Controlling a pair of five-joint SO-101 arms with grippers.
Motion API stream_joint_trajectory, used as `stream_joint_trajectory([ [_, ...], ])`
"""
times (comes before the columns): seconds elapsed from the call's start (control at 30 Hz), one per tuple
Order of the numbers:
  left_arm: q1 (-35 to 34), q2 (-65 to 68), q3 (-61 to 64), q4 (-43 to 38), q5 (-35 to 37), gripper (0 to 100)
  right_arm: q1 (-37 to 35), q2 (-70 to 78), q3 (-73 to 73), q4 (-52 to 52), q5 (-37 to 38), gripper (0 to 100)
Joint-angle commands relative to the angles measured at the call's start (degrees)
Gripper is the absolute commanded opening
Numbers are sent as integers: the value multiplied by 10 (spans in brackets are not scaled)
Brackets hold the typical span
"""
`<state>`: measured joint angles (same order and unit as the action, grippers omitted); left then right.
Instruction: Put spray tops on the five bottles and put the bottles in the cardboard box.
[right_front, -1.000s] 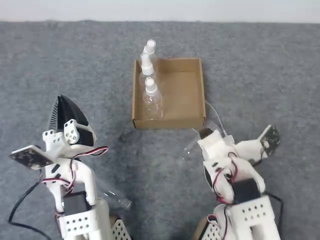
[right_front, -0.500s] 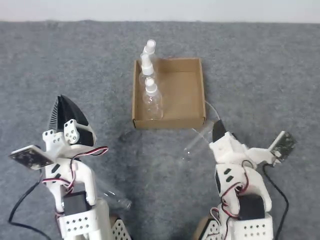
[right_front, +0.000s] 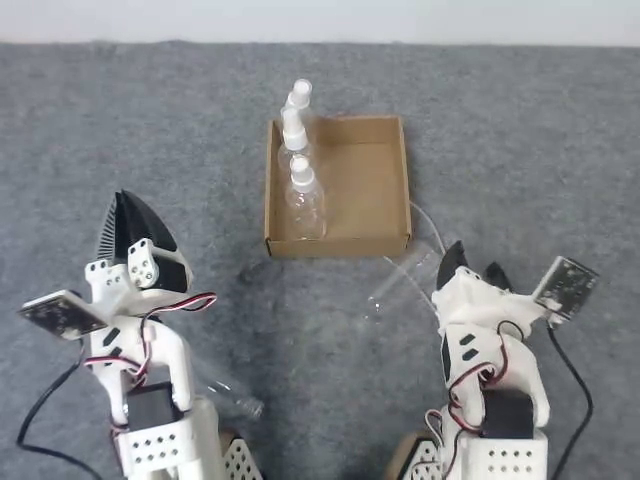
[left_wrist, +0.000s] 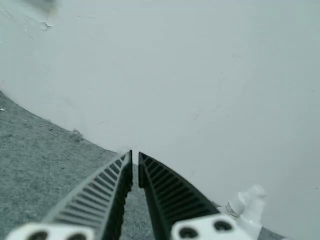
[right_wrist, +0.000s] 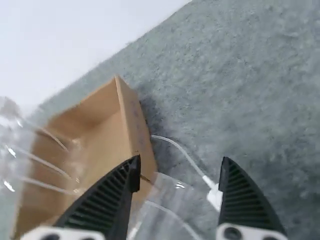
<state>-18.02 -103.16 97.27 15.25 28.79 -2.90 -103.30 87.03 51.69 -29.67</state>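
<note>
step: fourth bottle; three capped bottles (right_front: 303, 205) in box (right_front: 405, 180) | right gripper (right_front: 475, 262) spread near loose spray top | left gripper (right_front: 119, 200) clenched, empty | next: lower, grasp it

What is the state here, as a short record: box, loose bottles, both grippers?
Box: brown cardboard box, three clear plastic bottles with white spray tops standing along one wall
Loose: clear topless bottle lying before the box; second clear bottle by left arm's base
Left gripper: shut, empty
Right gripper: open, by the topless bottle
</note>
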Motion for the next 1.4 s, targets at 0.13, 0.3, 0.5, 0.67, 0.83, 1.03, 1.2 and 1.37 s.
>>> stream_joint_trajectory([
  [0.13, -3, -13, -7, -8, -4, 13, 10, -8, -19, 6, 170, 198],
  [0.3, -3, -13, -7, -8, -4, 13, 7, -7, -37, 60, 240, 198],
  [0.5, -3, -13, -7, -7, -4, 13, 5, -7, -91, 133, 364, 201],
  [0.67, -3, -13, -7, -7, -4, 13, -7, -6, -110, 150, 498, 202],
  [0.83, -3, -13, -7, -7, -4, 13, -64, -6, -134, 202, 576, 202],
  [1.03, -3, -13, -7, -7, -4, 13, -75, -5, -156, 211, 616, 202],
  [1.2, -3, -13, -7, -7, -4, 13, -88, -5, -165, 238, 651, 202],
  [1.37, -3, -13, -7, -7, -4, 13, -91, 32, -166, 241, 682, 202],
])
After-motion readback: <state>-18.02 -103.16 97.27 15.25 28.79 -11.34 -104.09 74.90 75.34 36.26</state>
